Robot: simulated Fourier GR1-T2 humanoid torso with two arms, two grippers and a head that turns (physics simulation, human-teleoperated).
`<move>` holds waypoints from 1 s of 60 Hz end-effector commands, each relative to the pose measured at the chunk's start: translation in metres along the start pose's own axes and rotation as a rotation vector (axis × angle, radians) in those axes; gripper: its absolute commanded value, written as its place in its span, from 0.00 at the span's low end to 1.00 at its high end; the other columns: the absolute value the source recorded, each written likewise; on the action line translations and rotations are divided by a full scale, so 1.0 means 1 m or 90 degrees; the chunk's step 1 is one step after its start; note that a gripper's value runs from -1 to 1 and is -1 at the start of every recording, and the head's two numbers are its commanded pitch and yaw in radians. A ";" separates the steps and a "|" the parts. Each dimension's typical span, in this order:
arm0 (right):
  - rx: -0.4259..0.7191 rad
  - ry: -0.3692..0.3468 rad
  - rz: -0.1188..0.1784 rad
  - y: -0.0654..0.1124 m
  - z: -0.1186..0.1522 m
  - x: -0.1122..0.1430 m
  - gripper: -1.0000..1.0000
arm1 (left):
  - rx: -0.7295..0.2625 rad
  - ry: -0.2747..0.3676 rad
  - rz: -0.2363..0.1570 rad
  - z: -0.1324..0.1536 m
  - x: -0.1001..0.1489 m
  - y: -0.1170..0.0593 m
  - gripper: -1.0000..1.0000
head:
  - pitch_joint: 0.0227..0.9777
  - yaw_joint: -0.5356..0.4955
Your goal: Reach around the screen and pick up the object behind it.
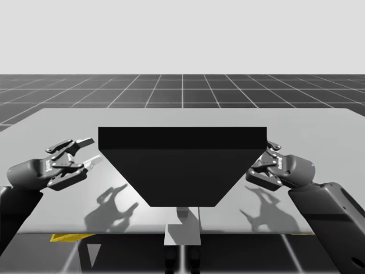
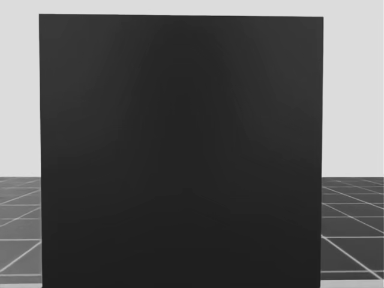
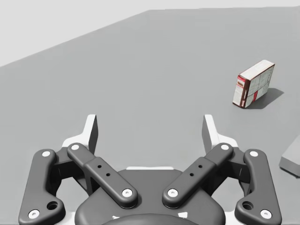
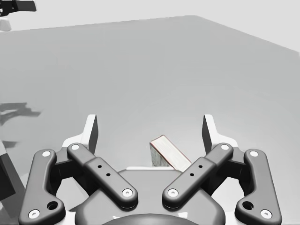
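Note:
A tall black screen (image 1: 182,165) (image 2: 180,150) stands mid-table and hides what lies behind it in the high and head views. A small white and red box (image 3: 254,84) lies on the grey table, far ahead of my left gripper (image 3: 150,131) and off to its right side. This gripper (image 1: 94,151) hovers open left of the screen. My right gripper (image 1: 263,158) is at the screen's right edge. It is open, and the box (image 4: 168,152) stands on the table beyond and below it, partly hidden by the palm, touching neither finger.
The grey table (image 1: 63,125) has free surface on both sides of the screen. A small grey stand (image 1: 182,214) sits at the screen's foot by the front edge. My left gripper (image 4: 16,5) shows far off in the right wrist view.

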 end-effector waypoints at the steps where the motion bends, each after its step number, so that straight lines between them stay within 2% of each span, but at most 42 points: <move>1: 0.015 0.086 -0.017 0.010 -0.001 -0.011 0.00 | -0.093 0.076 -0.008 0.005 -0.015 -0.015 0.00 | 0.01 0.50; 4: 0.008 0.091 -0.010 0.009 0.000 -0.013 0.00 | -0.097 0.090 -0.021 0.006 -0.018 -0.016 0.00 | 0.01 0.50; 6: 0.010 0.100 -0.014 0.009 0.000 -0.015 0.00 | -0.108 0.101 -0.015 0.006 -0.020 -0.017 0.00 | 0.01 0.50; 14: 0.016 0.117 -0.021 0.007 0.004 -0.025 0.00 | -0.124 0.130 -0.025 0.003 -0.025 -0.017 0.00 | 0.01 0.49; 17: 0.009 0.117 -0.008 0.004 0.005 -0.030 0.00 | -0.127 0.142 -0.029 0.001 -0.028 -0.018 0.00 | 0.01 0.49; 20: -0.006 0.111 -0.017 0.000 0.006 -0.033 0.00 | -0.131 0.148 -0.033 0.000 -0.030 -0.019 0.00 | 0.01 0.49; 24: -0.009 0.108 -0.014 -0.004 0.008 -0.037 0.00 | -0.140 0.152 -0.033 -0.003 -0.032 -0.021 0.00 | 0.02 0.48; 25: -0.010 0.109 -0.020 -0.007 0.007 -0.039 0.00 | -0.145 0.155 -0.034 -0.005 -0.034 -0.023 0.00 | 0.02 0.48; 31: -0.024 0.111 -0.016 -0.013 0.004 -0.045 0.00 | -0.155 0.164 -0.038 -0.012 -0.038 -0.026 0.00 | 0.02 0.48; 34: -0.032 0.115 -0.007 -0.016 0.002 -0.049 0.00 | -0.160 0.167 -0.040 -0.015 -0.039 -0.028 0.00 | 0.02 0.48; 39: -0.033 0.118 -0.012 -0.023 -0.004 -0.054 0.00 | -0.165 0.166 -0.041 -0.018 -0.040 -0.030 0.00 | 0.02 0.47; 46: -0.022 0.138 -0.002 -0.033 -0.016 -0.062 0.00 | -0.170 0.167 -0.048 -0.021 -0.041 -0.034 0.00 | 0.03 0.47; 49: -0.017 0.146 0.012 -0.036 -0.020 -0.065 0.00 | -0.170 0.167 -0.050 -0.021 -0.041 -0.035 0.00 | 0.03 0.47; 51: -0.013 0.150 0.007 -0.037 -0.022 -0.067 0.00 | -0.170 0.166 -0.050 -0.021 -0.041 -0.035 0.00 | 0.03 0.47; 52: -0.008 0.151 0.016 -0.038 -0.025 -0.068 0.00 | -0.170 0.166 -0.050 -0.021 -0.042 -0.035 0.00 | 0.03 0.47; 60: 0.016 0.143 0.039 -0.043 -0.035 -0.071 0.00 | -0.170 0.165 -0.052 -0.021 -0.042 -0.036 0.00 | 0.04 0.47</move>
